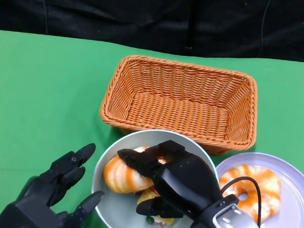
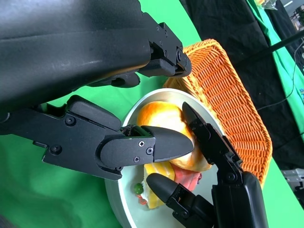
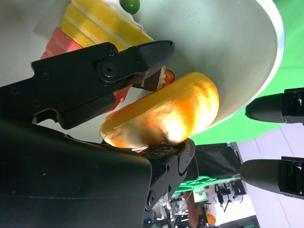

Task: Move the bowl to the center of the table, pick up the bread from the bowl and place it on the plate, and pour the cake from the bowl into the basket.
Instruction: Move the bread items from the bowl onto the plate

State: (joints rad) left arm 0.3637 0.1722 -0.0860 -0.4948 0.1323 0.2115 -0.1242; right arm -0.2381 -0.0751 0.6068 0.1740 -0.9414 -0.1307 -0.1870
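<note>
the right hand [image 1: 176, 180] closes around the bread [image 1: 122, 175] inside the bowl [image 1: 104, 206], beside the cake [image 1: 154, 199]. the left hand [image 1: 49, 193] waits open at the rim. a loose hold could drop the bread short of the plate [image 1: 297, 180].

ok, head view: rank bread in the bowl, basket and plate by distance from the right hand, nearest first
1. Bread in the bowl: under the right hand's fingers, inside the bowl.
2. Plate: just beside the hand's wrist, at the table's right, holding another bread.
3. Basket: beyond the bowl, farther up the table.
</note>
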